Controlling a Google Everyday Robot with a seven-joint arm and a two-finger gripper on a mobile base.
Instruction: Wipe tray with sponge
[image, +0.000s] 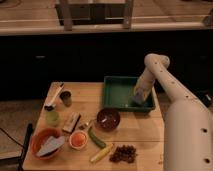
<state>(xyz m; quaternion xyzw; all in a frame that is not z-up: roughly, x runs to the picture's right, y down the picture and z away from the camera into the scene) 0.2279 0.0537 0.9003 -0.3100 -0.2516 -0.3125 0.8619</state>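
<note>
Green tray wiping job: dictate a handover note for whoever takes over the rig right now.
Gripper: down inside the green tray, at its right end near the front wall.
Sponge: cannot be made out apart from the gripper.
Tray: at the far right of the wooden table, with bowls and food in front and to the left, outside it.
Done: the arm is in wiping position in the tray.
Left: probably sweeping across the tray floor to the left. How much is already wiped cannot be told.

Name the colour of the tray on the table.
Green tray, clearest in the camera view; the gripper is at its right end.
</note>
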